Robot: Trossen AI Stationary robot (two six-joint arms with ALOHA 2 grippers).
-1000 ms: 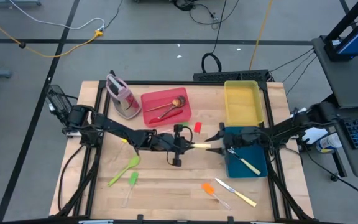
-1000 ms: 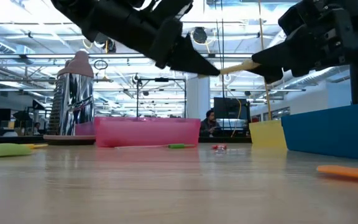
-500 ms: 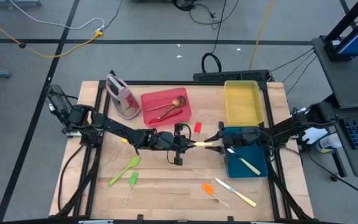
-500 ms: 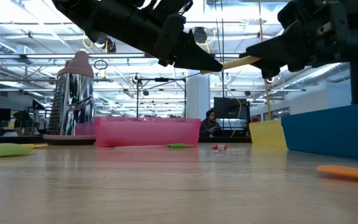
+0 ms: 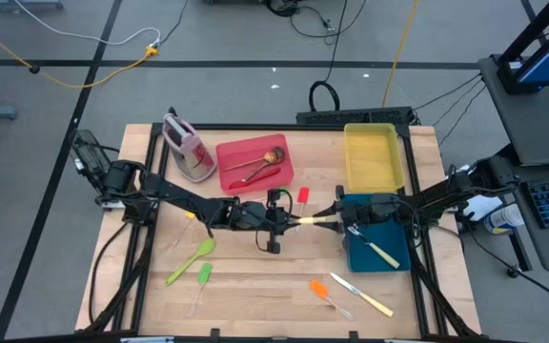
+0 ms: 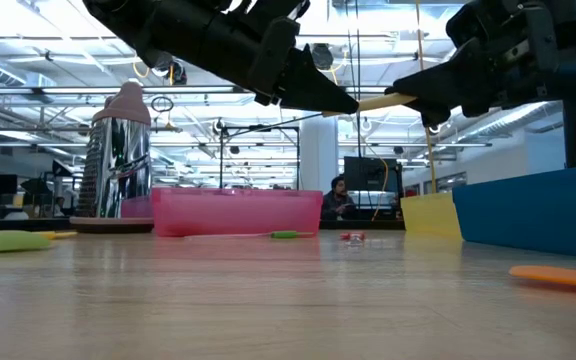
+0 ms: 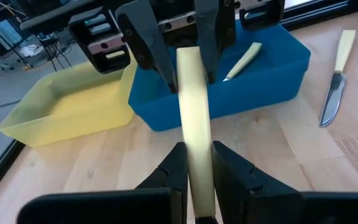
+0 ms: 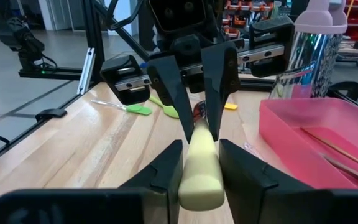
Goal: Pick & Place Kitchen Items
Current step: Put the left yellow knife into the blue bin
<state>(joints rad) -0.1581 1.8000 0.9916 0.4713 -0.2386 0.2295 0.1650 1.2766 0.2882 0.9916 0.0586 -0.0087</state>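
Observation:
A cream-handled knife point(image 5: 317, 221) hangs in the air over the table's middle, between my two grippers. My left gripper point(image 5: 294, 222) is shut on its handle from the table's left. My right gripper point(image 5: 335, 220) is shut on the handle's free end from the right, just left of the blue tray point(image 5: 381, 259). The left gripper hides the blade. Another cream-handled knife point(image 5: 377, 250) lies in the blue tray. A green spoon point(image 5: 191, 261), a green spatula point(image 5: 201, 278), an orange spatula point(image 5: 324, 293), a knife point(image 5: 362, 295) and a small red utensil point(image 5: 303, 195) lie on the table. My left gripper pinches the knife's cream handle point(image 7: 194, 155) between its two fingers, which lie level along the handle and come from the table's left. The knife is clear of the table. My right gripper has the handle's free end point(image 8: 201, 165) between its two fingers point(image 8: 166, 168), level, from the table's right and along the handle.
A red tray point(image 5: 232, 152) with a wooden spoon stands at the back, a pink-and-grey upright container point(image 5: 187, 148) to its left. A yellow tray point(image 5: 374, 157) stands behind the blue one. A person sits in the room beyond the table point(image 6: 338, 195).
My right gripper has closed its fingers on the free end of the knife's handle. My left gripper has shifted a little toward it with the knife, which stays clear of the table.

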